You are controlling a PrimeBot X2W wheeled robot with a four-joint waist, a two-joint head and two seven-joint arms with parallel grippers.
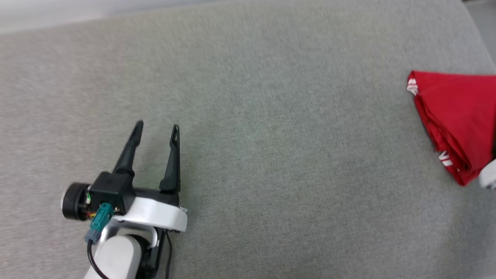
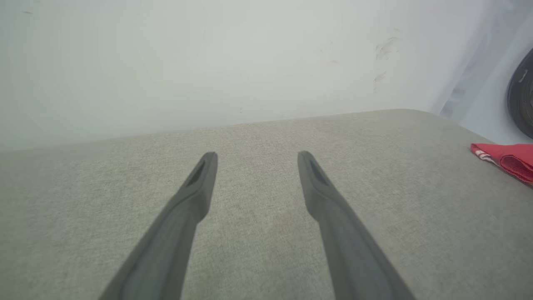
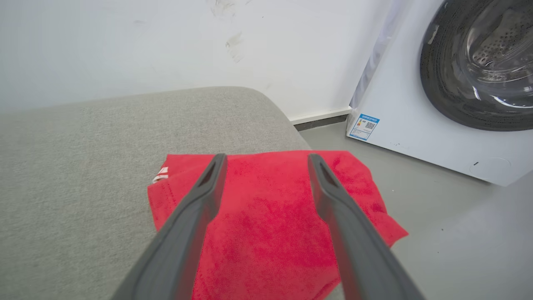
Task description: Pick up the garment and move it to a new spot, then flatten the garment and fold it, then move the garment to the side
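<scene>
The garment (image 1: 459,120) is a bright red folded bundle with a white striped sleeve end, lying at the right edge of the grey cushioned surface (image 1: 252,116). In the right wrist view the garment (image 3: 270,216) hangs partly over that surface's edge, and my right gripper (image 3: 266,160) stands open just above it, fingers spread with nothing between them. Far to the left, my left gripper (image 1: 157,128) rests open over bare grey fabric. The left wrist view shows my left gripper (image 2: 257,156) open and a corner of the garment (image 2: 506,158) at far right.
A white washing machine (image 3: 449,83) with a dark round door stands on the grey floor (image 3: 458,233) to the right of the cushioned surface. A white wall (image 2: 208,62) runs behind the surface's far edge.
</scene>
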